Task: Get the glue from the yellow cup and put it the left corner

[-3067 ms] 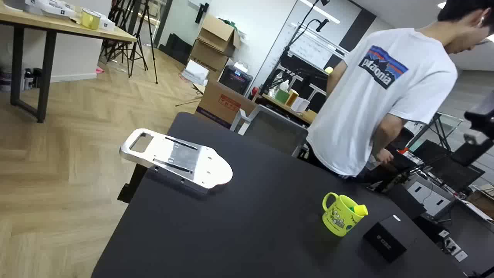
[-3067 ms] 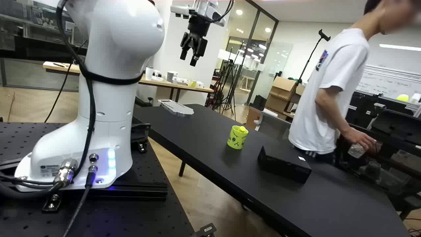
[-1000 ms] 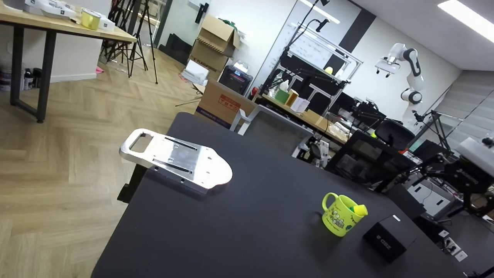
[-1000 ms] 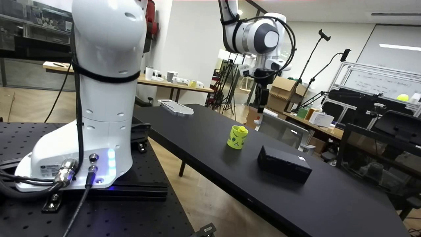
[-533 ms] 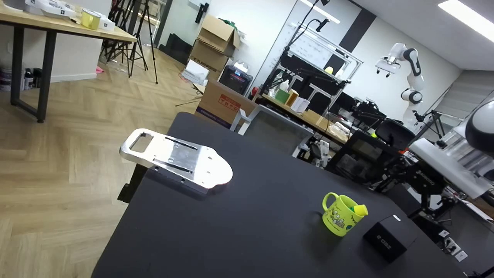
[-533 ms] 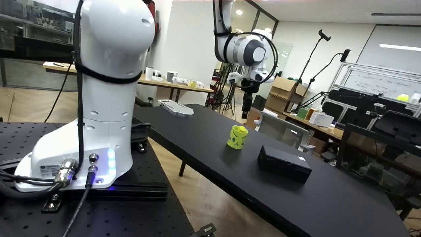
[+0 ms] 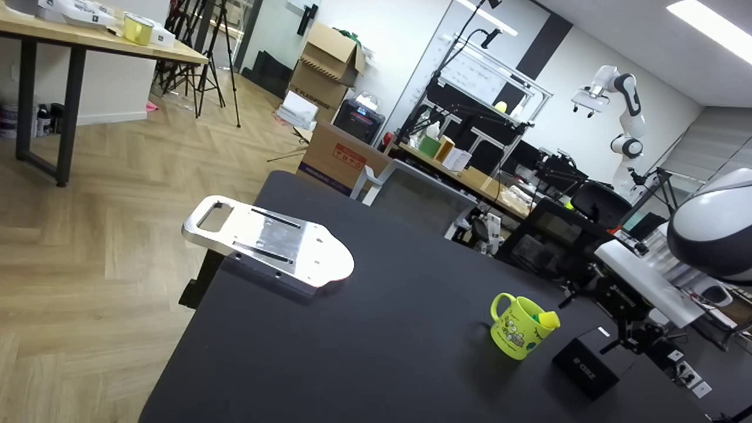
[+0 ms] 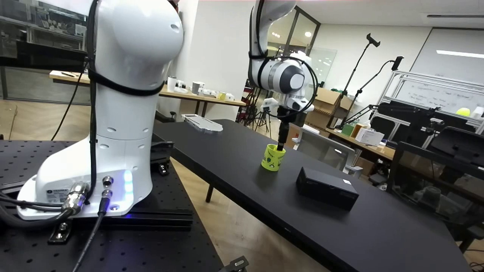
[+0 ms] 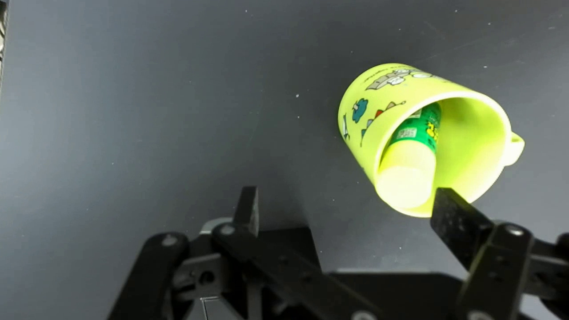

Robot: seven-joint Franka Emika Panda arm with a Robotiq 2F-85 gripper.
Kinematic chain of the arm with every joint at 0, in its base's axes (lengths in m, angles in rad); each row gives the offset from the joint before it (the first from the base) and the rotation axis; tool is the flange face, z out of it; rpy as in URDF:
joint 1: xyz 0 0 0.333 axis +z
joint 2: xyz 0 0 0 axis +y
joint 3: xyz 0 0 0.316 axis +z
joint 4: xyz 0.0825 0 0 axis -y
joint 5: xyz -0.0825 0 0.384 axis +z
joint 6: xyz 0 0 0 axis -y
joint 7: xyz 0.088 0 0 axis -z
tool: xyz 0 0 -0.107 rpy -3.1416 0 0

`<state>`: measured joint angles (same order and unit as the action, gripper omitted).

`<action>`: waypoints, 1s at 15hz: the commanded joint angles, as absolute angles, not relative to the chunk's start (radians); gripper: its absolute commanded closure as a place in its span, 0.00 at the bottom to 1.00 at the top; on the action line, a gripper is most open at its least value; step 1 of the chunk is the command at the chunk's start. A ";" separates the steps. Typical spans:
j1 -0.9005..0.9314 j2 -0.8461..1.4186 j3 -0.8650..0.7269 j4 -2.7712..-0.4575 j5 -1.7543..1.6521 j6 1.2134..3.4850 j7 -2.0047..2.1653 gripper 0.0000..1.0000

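Observation:
The yellow cup [image 7: 511, 338] stands upright on the black table [image 7: 352, 364]; it also shows in an exterior view [image 8: 270, 160] and the wrist view [image 9: 378, 98]. The glue [image 9: 406, 175], a green stick with a yellow cap, leans inside the cup, its cap [image 7: 550, 320] at the rim. My gripper [image 9: 346, 200] is open and empty, pointing down. In the wrist view the cup and glue lie ahead and right of centre, the right finger [image 9: 458, 222] overlapping the cup's near rim. In an exterior view the gripper [image 8: 280, 147] appears just over the cup, partly hiding the cap.
A black box [image 7: 584, 367] stands close beside the cup, under the gripper side; it also shows in an exterior view [image 8: 327, 189]. A silver metal plate [image 7: 276, 241] lies at the table's far end, overhanging its edge. A chair [image 7: 420, 197] stands against the table's side.
My gripper has come down and across from high up to just by the cup, still lowering in the last half second. The person has left both exterior views. Cup, glue and box have not moved.

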<state>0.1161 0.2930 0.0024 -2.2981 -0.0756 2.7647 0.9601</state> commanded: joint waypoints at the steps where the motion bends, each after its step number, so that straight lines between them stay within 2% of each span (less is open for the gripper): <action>1: 0.160 0.341 -0.021 -2.255 -0.037 2.810 0.977 0.00; 4: 0.186 0.371 -0.033 -2.240 -0.003 2.861 0.978 0.00; 5: 0.191 0.381 -0.035 -2.236 0.009 2.880 0.974 0.25; 7: 0.195 0.398 -0.034 -2.229 0.044 2.896 0.962 0.33; 14: 0.228 0.402 -0.063 -2.226 0.083 2.915 0.959 0.84; 15: 0.227 0.385 -0.057 -2.229 0.091 2.907 0.954 0.87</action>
<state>0.2076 0.4061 -0.0492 -2.2388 0.0619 2.9208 0.9575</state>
